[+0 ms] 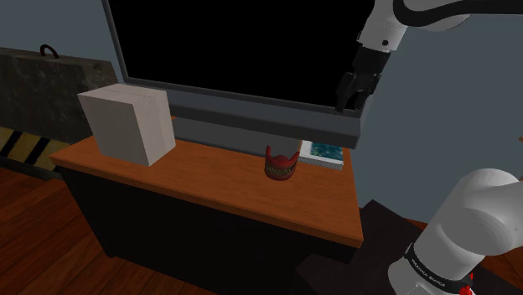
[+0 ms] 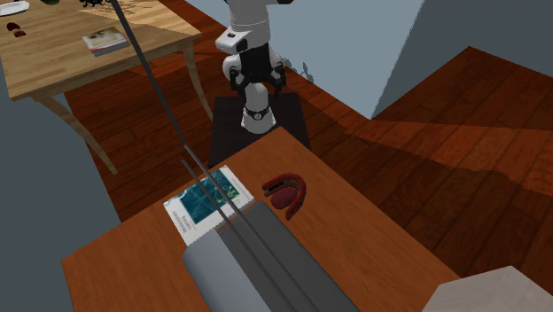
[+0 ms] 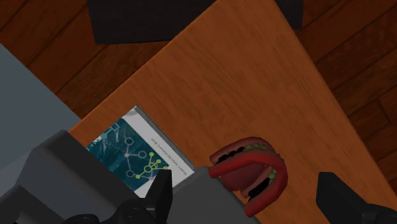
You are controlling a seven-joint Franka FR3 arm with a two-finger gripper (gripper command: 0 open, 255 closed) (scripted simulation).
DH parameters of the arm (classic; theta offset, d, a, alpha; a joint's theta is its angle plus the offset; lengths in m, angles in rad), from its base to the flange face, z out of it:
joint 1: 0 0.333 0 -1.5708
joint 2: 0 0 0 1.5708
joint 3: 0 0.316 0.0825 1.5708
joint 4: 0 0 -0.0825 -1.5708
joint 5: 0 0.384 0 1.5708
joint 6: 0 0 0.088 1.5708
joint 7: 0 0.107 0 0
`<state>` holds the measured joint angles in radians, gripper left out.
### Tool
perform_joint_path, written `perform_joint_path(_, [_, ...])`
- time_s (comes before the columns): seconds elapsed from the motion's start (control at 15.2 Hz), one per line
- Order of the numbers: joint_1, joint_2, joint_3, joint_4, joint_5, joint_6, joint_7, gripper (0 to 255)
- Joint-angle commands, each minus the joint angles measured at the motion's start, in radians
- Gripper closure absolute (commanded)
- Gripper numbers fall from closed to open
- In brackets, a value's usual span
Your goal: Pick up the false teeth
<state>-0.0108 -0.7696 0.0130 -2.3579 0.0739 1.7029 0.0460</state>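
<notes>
Your gripper (image 1: 354,99) hangs high with its fingers wide apart and empty, and the red false teeth (image 1: 282,165) sit well below it on the surface (image 1: 209,184), just beside the blue book (image 1: 323,152), so you should go down.

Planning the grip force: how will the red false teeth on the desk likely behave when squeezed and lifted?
The false teeth look small and hollow, so probably light. Their two red arches gape apart, so a squeeze may close them. The rounded gums might slip.
</notes>
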Motion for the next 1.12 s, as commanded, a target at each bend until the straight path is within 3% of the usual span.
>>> perform_joint_path(0.0, [0.0, 0.0, 0.0, 0.0, 0.0, 0.0, 0.0, 0])
perform_joint_path(0.53, [0.025, 0.211, 0.076, -0.04, 0.039, 0.234, 0.064, 0])
perform_joint_path(1.06, [0.042, 0.482, 0.146, 0.006, 0.046, 0.442, 0.133, 0])
